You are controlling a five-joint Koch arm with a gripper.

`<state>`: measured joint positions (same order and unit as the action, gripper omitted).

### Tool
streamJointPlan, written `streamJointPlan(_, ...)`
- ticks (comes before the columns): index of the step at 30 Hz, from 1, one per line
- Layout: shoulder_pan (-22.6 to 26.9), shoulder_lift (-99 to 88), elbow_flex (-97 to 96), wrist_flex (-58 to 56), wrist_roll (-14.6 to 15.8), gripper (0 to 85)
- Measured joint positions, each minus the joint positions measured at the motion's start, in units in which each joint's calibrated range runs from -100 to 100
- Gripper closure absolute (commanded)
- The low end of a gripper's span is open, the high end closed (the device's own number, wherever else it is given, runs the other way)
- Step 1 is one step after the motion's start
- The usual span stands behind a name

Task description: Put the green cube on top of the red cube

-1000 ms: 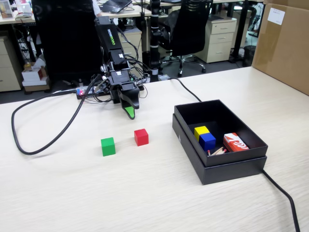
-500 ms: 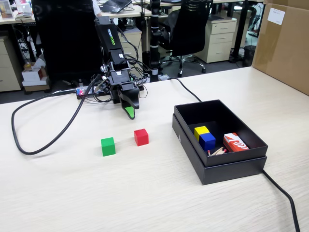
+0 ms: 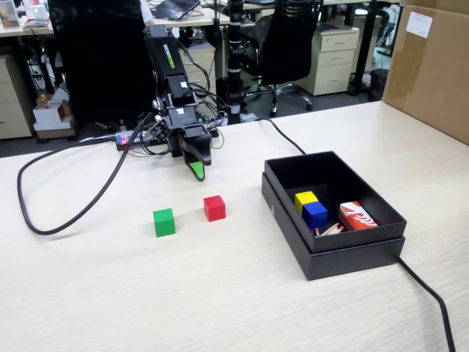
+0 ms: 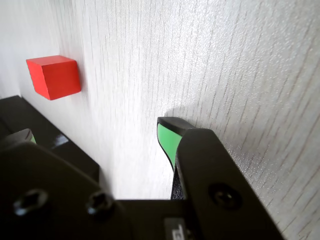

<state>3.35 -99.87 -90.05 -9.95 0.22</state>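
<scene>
The green cube (image 3: 164, 221) sits on the pale wood table, with the red cube (image 3: 215, 207) a short way to its right; the two are apart. My gripper (image 3: 196, 173) hangs low over the table behind the red cube, touching neither cube. In the wrist view the red cube (image 4: 54, 76) lies at the upper left, and the gripper (image 4: 95, 136) shows one green-padded fingertip (image 4: 167, 140) at the right and the other at the left edge, with bare table between them. The green cube is out of the wrist view.
A black open box (image 3: 381, 233) stands right of the cubes, holding a yellow cube (image 3: 305, 198), a blue cube (image 3: 315, 213) and a red-and-white printed box (image 3: 357, 216). A black cable (image 3: 44, 227) loops on the left; another cable (image 3: 429, 293) runs off at the lower right. A cardboard panel (image 3: 432, 70) stands at the far right.
</scene>
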Motion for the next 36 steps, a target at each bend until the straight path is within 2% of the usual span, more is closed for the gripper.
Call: streamJointPlan(36, -0.39, 0.13, 0.0, 0.0, 0.05, 37.8)
